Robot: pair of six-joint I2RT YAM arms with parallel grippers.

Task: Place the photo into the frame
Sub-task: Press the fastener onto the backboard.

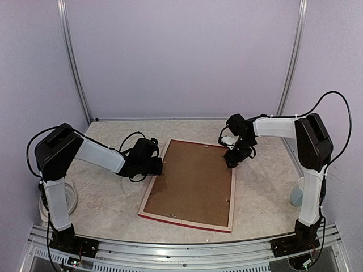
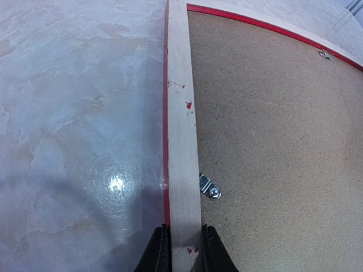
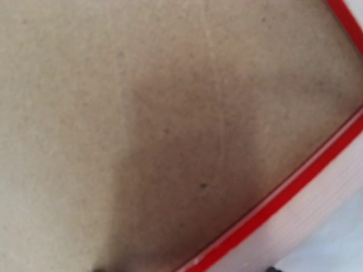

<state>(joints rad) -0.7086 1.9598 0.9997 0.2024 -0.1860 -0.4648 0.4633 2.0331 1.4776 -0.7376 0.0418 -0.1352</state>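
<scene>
The frame (image 1: 187,220) lies face down on the table, red with pale wood edges, and the brown backing board (image 1: 193,181) fills its back. My left gripper (image 1: 156,168) is shut on the frame's left rail (image 2: 180,124), one finger on either side of the wood (image 2: 185,249). My right gripper (image 1: 231,161) hovers low over the frame's far right corner. In the right wrist view only its fingertip ends show at the bottom edge, wide apart (image 3: 186,270), straddling the red rail (image 3: 317,198) and the backing board (image 3: 142,113). The photo is out of view.
A small metal turn clip (image 2: 209,187) sits on the backing board (image 2: 272,141) beside the held rail. A white round object (image 1: 71,198) lies by the left arm's base, and a pale cylinder (image 1: 296,195) stands by the right arm. Walls enclose three sides of the table.
</scene>
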